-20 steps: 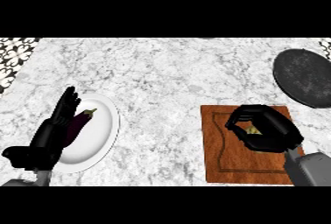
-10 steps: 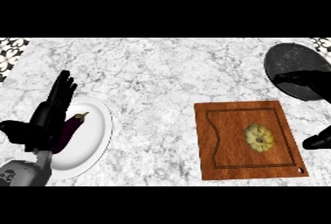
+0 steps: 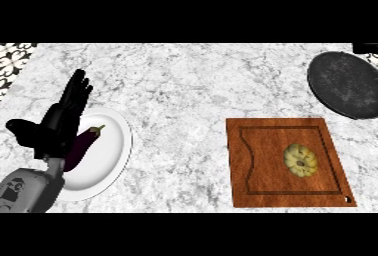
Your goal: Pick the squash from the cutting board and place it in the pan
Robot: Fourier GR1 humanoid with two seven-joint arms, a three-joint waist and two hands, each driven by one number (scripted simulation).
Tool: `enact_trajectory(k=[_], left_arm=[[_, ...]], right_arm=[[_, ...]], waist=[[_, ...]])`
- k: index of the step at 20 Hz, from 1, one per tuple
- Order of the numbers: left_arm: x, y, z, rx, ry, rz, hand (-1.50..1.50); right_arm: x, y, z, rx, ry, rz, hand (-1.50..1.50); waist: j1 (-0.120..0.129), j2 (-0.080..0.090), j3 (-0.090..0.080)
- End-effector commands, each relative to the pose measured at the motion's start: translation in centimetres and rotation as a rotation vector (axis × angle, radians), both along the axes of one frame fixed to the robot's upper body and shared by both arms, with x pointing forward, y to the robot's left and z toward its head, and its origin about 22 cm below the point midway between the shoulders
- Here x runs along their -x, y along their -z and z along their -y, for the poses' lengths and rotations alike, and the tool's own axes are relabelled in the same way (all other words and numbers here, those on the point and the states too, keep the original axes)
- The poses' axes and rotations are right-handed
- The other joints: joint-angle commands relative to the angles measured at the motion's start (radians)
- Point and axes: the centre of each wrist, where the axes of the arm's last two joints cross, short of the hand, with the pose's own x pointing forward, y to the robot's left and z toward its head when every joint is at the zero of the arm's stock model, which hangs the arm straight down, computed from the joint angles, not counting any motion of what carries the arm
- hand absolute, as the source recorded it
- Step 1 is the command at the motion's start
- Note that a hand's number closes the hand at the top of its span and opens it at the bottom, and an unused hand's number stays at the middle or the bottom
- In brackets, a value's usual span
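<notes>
A pale yellow squash (image 3: 300, 160) lies alone on the right half of the wooden cutting board (image 3: 258, 165). The dark round pan (image 3: 345, 84) sits at the far right of the counter, past the board, with nothing in it. My left hand (image 3: 60, 120) rests open at the left edge, fingers straight and pointing up, over the white plate. My right hand shows only a bit at the top right corner of the head view.
A white plate (image 3: 111, 160) at the left holds a purple eggplant (image 3: 83, 146), partly behind my left hand. A patterned tile strip (image 3: 13, 60) borders the counter's far left corner. Bare marble lies between plate and board.
My right hand was curled over the squash a second ago, then swung off to the right and almost left the view. The squash stays on the board. The view shifted slightly.
</notes>
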Motion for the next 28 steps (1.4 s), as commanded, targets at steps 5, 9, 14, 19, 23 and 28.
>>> enact_trajectory(k=[5, 9, 14, 19, 23, 28], left_arm=[[-1.0, -0.5, 1.3, 0.005, 0.025, -0.011, 0.0], [-0.5, 1.4, 1.4, -0.018, 0.014, -0.025, 0.0], [-0.9, 0.7, 0.2, -0.006, -0.008, -0.032, 0.0], [-1.7, 1.2, -0.8, 0.006, -0.042, -0.013, 0.0], [-0.9, 1.2, 0.5, -0.005, -0.027, -0.034, 0.0], [-1.6, 0.9, -0.6, -0.008, -0.026, -0.033, 0.0]], right_arm=[[-1.3, -1.1, -0.4, 0.06, -0.223, 0.063, -1.5], [-2.0, -0.8, -0.6, 0.054, -0.251, 0.04, -1.5], [-1.4, 1.0, -2.8, 0.076, -0.39, -0.046, -1.5], [-1.4, 2.4, -3.3, 0.139, -0.403, -0.023, -1.5], [-1.4, 4.6, -2.6, 0.207, -0.363, -0.06, -1.5], [-2.5, 5.9, -2.6, 0.243, -0.323, -0.032, -1.5]], waist=[[0.005, -0.006, -0.001], [0.009, -0.005, -0.004], [-0.015, -0.018, -0.004], [-0.028, -0.015, -0.005], [-0.024, -0.021, -0.004], [-0.03, -0.02, -0.005]])
